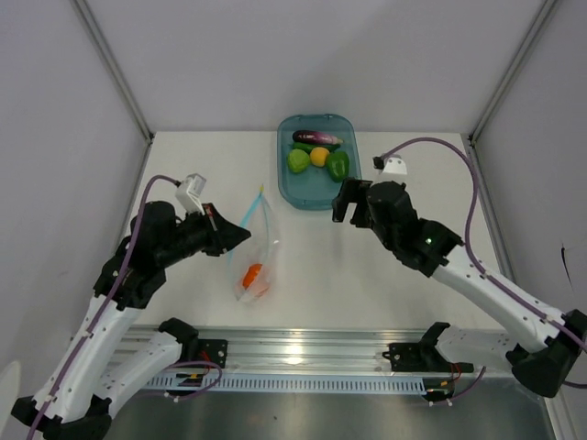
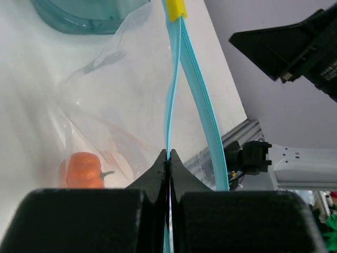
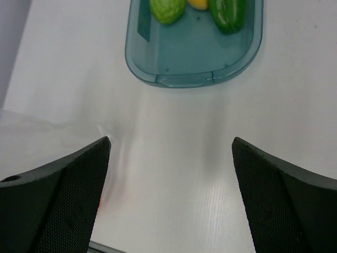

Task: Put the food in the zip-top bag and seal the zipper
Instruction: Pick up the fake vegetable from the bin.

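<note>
Food (image 1: 318, 157) seems to be getting packed into the bag (image 1: 261, 240). The bag lies left of the middle of the table (image 1: 385, 275), with an orange piece (image 2: 84, 169) inside. Five more pieces wait in the tray (image 1: 285, 183) by the far edge.

The left gripper (image 2: 169, 154) is pinched tight on the blue zipper (image 2: 202, 105), holding the mouth up. The right gripper (image 3: 169, 143) has its fingers wide apart and holds nothing, just in front of the tray. It likely must reach in and pick up a piece next.

No words can be read.

My white counter (image 1: 348, 275), with two things resting on it.
The teal tray (image 1: 316, 190) sits at the far middle. The zip-top bag (image 1: 260, 247) lies nearer me, left of the tray and apart from it.
</note>
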Robot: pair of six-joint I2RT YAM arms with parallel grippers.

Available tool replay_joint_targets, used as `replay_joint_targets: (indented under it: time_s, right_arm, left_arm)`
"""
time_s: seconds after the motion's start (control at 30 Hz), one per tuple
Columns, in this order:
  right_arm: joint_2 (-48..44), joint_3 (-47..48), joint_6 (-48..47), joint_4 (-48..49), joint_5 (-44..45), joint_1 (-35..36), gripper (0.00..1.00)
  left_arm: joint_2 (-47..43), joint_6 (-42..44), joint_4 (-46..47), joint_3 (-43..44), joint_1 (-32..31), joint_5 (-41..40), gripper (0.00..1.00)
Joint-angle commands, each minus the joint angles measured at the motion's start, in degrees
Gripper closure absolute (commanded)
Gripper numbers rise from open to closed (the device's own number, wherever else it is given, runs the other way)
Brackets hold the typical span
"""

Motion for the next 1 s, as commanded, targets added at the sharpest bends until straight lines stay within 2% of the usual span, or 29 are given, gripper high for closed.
replay_joint_targets:
  time_s: [0.0, 0.17, 0.3, 0.5, 0.7, 0.97]
  right_arm:
    - [5.8, 2.2, -5.1, 4.4, -4.2, -3.3, 0.03]
    - [18.8, 8.8, -12.0, 11.3, -9.3, -10.9, 0.06]
    - [29.9, 16.8, -16.7, 14.0, -12.9, -14.1, 0.09]
    - [44.4, 28.3, -19.5, 15.8, -15.8, -17.3, 0.14]
    - [55.1, 38.7, -23.4, 15.3, -13.2, -18.9, 0.16]
    - [66.8, 47.6, -27.3, 14.1, -10.1, -20.8, 0.18]
  left_arm:
    - [-2.9, 3.1, -2.2, 1.7, 0.4, -6.1, 0.99]
    - [-1.8, 6.1, -4.2, 6.5, 0.4, -10.4, 0.99]
    - [1.0, 7.8, -5.0, 9.3, 0.4, -12.0, 0.99]
    - [5.1, 10.7, -5.1, 8.7, 0.4, -16.3, 0.99]
    - [8.9, 11.4, -2.3, 7.5, 0.4, -15.2, 0.99]
    - [10.4, 10.7, 2.5, 4.0, 0.4, -13.2, 0.99]
